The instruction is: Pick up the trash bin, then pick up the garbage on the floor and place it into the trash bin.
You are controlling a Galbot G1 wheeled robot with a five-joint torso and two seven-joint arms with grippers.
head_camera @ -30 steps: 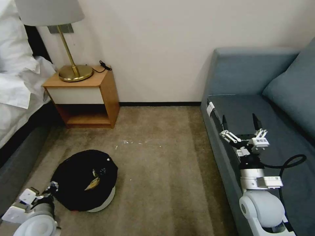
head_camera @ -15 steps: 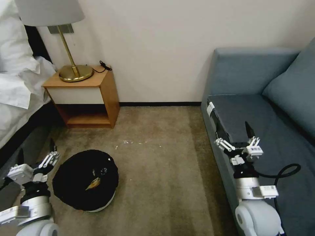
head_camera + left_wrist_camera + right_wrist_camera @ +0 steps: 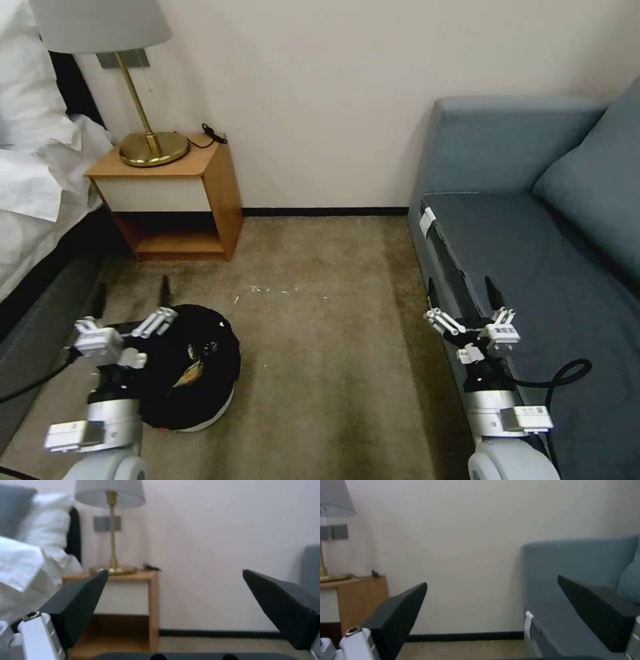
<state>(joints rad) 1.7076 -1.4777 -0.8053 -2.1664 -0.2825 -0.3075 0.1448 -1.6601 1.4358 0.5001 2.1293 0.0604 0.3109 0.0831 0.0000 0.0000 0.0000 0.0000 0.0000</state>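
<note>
The trash bin, white-bodied with a crinkled black bag lining, stands on the carpet at the near left. A yellow-brown snack wrapper lies inside it, among the garbage. My left gripper hovers open over the bin's left rim, pointing toward the nightstand, with nothing between its fingers. My right gripper is open and holds nothing. It sits at the sofa's front edge, well to the right of the bin. Both wrist views show wide-apart black fingers.
A wooden nightstand with a brass lamp stands at the back left, beside a bed with white linen. A blue-grey sofa runs along the right. Tiny white crumbs dot the carpet between them.
My left gripper came up from the bin's near-left side and swung right over its rim. My right gripper drew back toward me along the sofa edge. The bin stayed put.
</note>
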